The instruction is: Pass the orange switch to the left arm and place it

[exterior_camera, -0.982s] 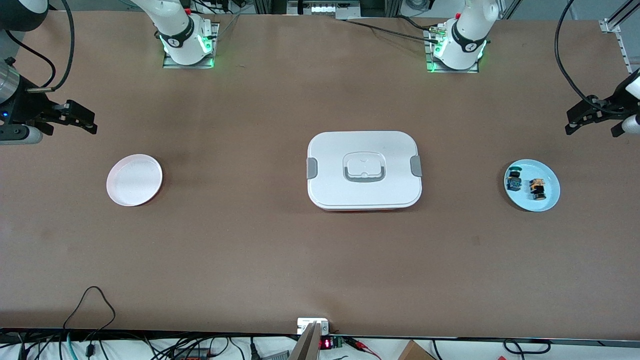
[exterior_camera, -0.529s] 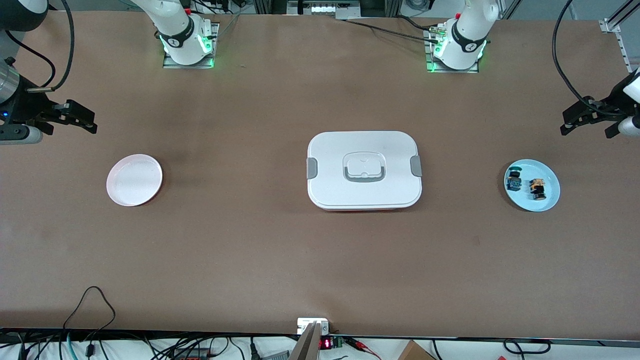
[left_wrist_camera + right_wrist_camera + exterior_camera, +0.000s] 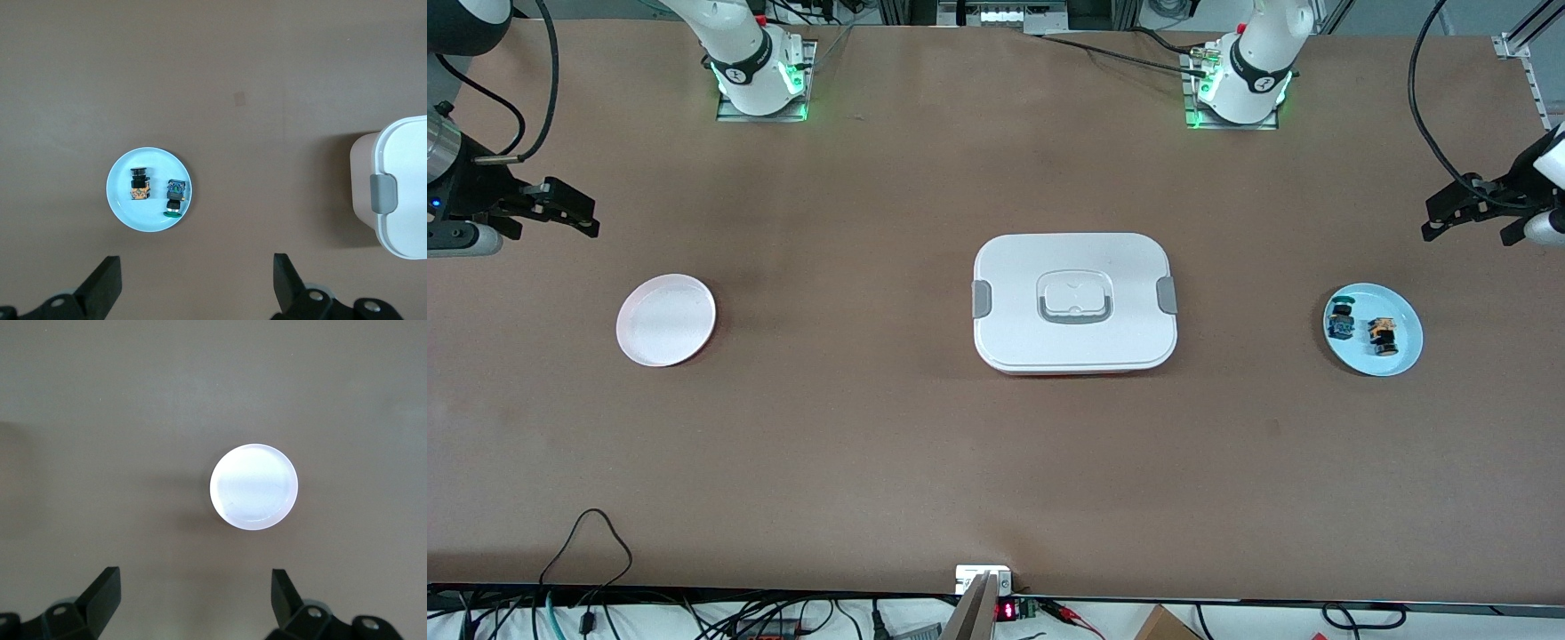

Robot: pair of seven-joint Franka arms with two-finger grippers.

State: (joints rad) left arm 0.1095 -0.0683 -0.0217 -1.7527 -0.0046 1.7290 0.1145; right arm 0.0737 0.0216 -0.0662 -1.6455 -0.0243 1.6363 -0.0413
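Note:
The orange switch [image 3: 1383,334] lies on a light blue plate [image 3: 1360,357] at the left arm's end of the table, beside a blue-and-black switch [image 3: 1339,322]. In the left wrist view I see the orange switch [image 3: 139,185], the blue one [image 3: 175,197] and the plate [image 3: 155,159]. My left gripper [image 3: 1463,218] [image 3: 197,267] is open and empty, high over bare table beside that plate. The white box [image 3: 1075,302] stands mid-table. My right gripper [image 3: 560,212] [image 3: 195,580] is open and empty, high over bare table beside a pale pink plate [image 3: 666,319].
The pale pink plate [image 3: 253,487] is empty and lies at the right arm's end of the table. A corner of the box [image 3: 400,187] with its grey clip shows in the left wrist view. Brown table surface lies between the box and each plate.
My left gripper has shifted a little toward the middle of the table. The right arm, the switches, the plates and the box have not moved.

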